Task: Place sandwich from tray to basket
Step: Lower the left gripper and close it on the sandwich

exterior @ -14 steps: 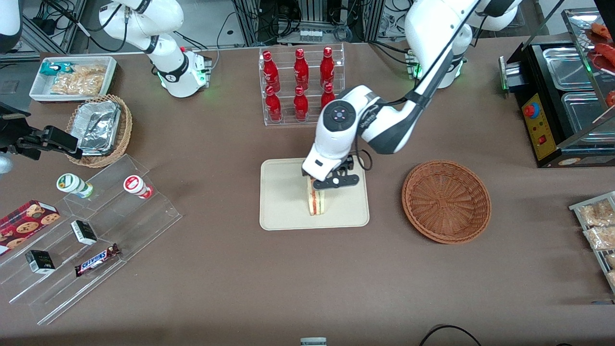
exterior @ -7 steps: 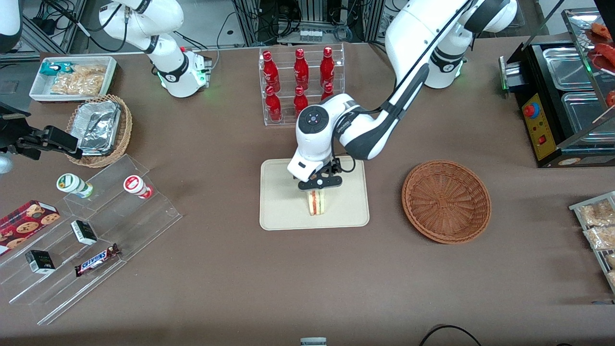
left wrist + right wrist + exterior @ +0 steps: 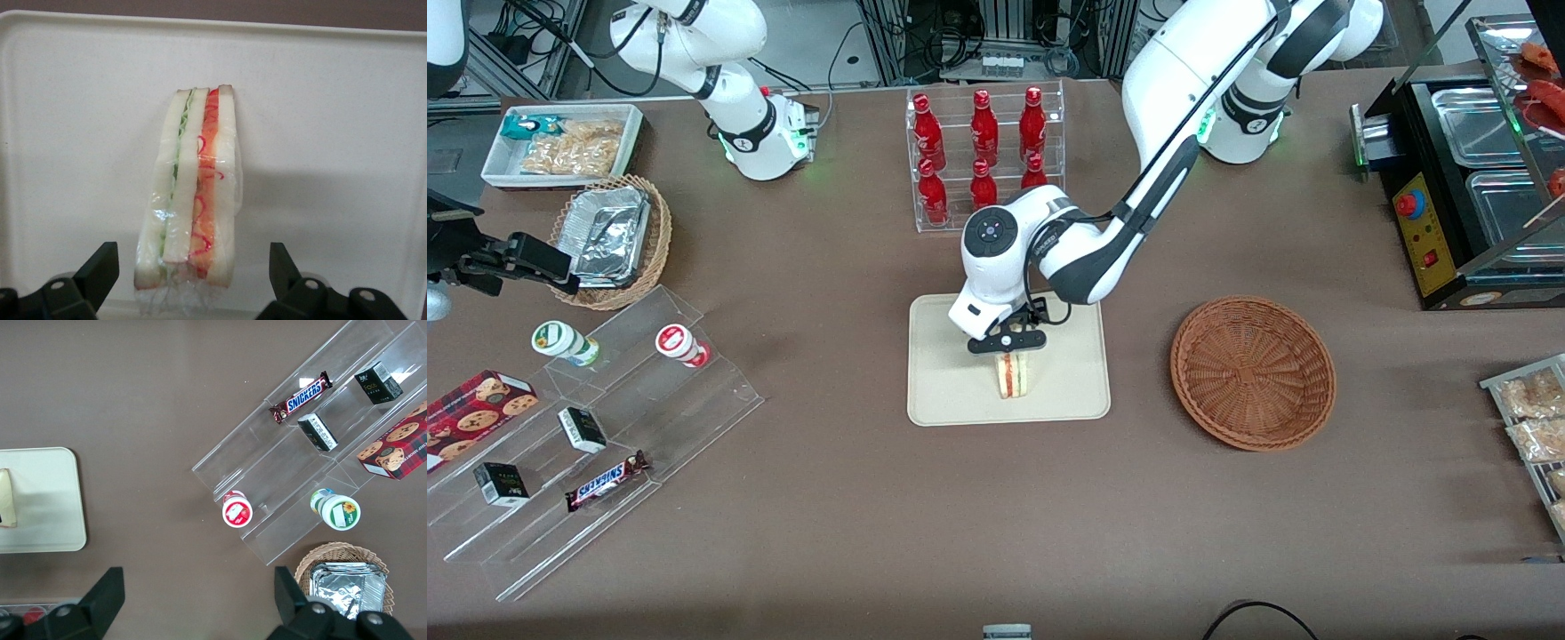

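Cream tray (image 3: 951,382): left arm's claw (image 3: 193,257) above it, released and empty. Film-wrapped sandwich (image 3: 1012,378) lies on the tray, ungrasped. Round wicker basket (image 3: 1254,373) sits beside the tray, toward the working arm's end. Step in hand, as judged: pickup. Next move calls for aligning, lowering astride the sandwich, then closing gently to spare the bread.

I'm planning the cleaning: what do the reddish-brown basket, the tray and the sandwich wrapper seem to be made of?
Reddish-brown basket: low-sheen woven strands, probably wicker or plastic. Tray: smooth, cream, mostly matte, likely molded plastic. Sandwich wrapper: clear glossy film, likely plastic, by its crinkles and glints. The left gripper is open above the tray.
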Controlling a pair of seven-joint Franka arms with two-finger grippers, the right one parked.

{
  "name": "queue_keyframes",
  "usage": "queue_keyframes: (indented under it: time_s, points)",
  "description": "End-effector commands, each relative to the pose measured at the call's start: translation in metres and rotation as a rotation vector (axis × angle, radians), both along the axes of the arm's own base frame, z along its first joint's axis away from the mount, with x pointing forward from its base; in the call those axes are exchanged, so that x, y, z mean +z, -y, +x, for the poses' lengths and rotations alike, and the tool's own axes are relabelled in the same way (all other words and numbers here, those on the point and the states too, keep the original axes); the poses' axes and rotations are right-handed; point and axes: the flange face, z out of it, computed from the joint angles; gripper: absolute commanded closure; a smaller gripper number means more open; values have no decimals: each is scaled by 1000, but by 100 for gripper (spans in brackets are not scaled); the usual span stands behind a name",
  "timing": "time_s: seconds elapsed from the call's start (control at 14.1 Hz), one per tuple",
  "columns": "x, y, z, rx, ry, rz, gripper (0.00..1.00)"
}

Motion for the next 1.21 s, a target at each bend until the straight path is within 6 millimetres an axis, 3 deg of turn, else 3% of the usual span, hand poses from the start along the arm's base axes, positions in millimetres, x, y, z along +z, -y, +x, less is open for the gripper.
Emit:
queue_keyframes:
  time_s: [0.0,0.28,0.78,1.14]
  points:
    - [-3,5,2,3,22,9,8]
    - [-7,3,1,6,13,14,26]
    - [-8,-8,10,46,2,13,88]
    - [6,-14,17,88,-14,-15,94]
